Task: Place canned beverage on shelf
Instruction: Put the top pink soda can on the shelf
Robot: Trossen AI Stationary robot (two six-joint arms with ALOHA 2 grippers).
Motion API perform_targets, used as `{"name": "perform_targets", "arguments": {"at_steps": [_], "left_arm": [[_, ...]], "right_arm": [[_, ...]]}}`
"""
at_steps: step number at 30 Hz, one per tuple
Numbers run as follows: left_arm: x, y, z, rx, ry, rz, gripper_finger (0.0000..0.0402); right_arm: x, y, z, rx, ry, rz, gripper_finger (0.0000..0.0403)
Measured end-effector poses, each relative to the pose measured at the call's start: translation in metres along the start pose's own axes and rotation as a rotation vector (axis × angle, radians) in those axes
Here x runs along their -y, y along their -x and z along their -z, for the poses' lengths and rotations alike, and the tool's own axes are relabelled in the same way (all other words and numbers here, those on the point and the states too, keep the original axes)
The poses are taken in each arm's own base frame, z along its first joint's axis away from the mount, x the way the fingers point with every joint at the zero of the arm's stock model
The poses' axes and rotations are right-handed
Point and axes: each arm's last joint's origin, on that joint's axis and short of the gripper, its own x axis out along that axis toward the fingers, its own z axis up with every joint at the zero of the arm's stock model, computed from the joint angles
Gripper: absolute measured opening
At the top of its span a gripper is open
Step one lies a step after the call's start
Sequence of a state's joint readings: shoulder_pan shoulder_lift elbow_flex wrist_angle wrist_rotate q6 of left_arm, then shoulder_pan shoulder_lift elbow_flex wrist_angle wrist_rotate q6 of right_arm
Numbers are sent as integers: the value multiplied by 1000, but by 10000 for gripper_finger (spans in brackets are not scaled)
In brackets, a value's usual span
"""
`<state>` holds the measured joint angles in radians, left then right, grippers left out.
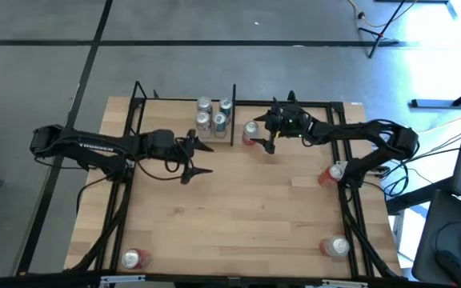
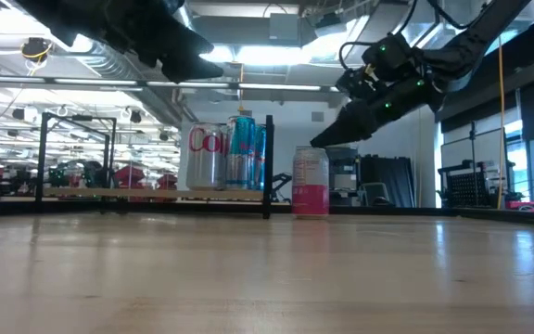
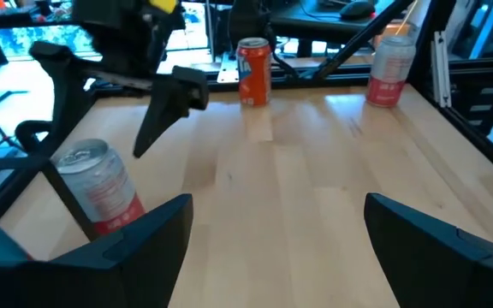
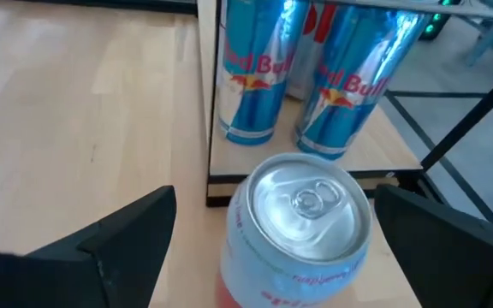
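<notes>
— While the left arm waits over the bench's (image 1: 238, 216) left half, what is its claw (image 1: 202, 158) doing?
— It hangs above the wood with its fingers spread and nothing between them.

— And to the right of it?
— The shelf (image 1: 184, 106), a light plank inside black rods at the far edge. Four cans (image 1: 214, 115) stand bunched at its right end. From the low view I read a red-lettered silver one and blue ones; the right wrist view shows two blue cans (image 4: 298, 73) just behind the shelf's end rod.

— Where is the can for the task?
— The pink can (image 1: 250, 133) stands upright on the bench, just beside the shelf's right end, outside the rod, not on the plank.

— Is the right claw (image 1: 271, 134) holding it?
— No. That claw is over the can, its fingers wide apart, one to each side of the silver top (image 4: 308, 205). In the low view the fingertips (image 2: 327, 137) sit just above the rim; I can't quite tell whether they touch it, but it looks like a small gap.

— Anything further right?
— An orange can (image 1: 332, 173) by the right arm's base, another pink can (image 1: 336, 246) near the front right corner, and one more red can (image 1: 135, 258) back at the front left corner.
</notes>
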<state>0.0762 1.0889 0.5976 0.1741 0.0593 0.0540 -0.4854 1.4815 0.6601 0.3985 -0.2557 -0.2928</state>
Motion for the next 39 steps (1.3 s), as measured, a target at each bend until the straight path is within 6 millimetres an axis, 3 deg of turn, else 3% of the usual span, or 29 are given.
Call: {"name": "perform_targets", "arguments": {"at_steps": [12,21,35,39], "left_arm": [[3,-2,1,-8,-4,15,328],[3,-11,8,-44,-1,18,328],[3,-17,11,-48,1,17,328],[3,-22,11,-34,23,20,328]], "right_arm": [[4,-23,14,17,-14,66,386],[2,-24,22,-39,-34,68,386],[1,-22,13,48,-17,1,386],[1,-29,23,3,-21,21,385]]}}
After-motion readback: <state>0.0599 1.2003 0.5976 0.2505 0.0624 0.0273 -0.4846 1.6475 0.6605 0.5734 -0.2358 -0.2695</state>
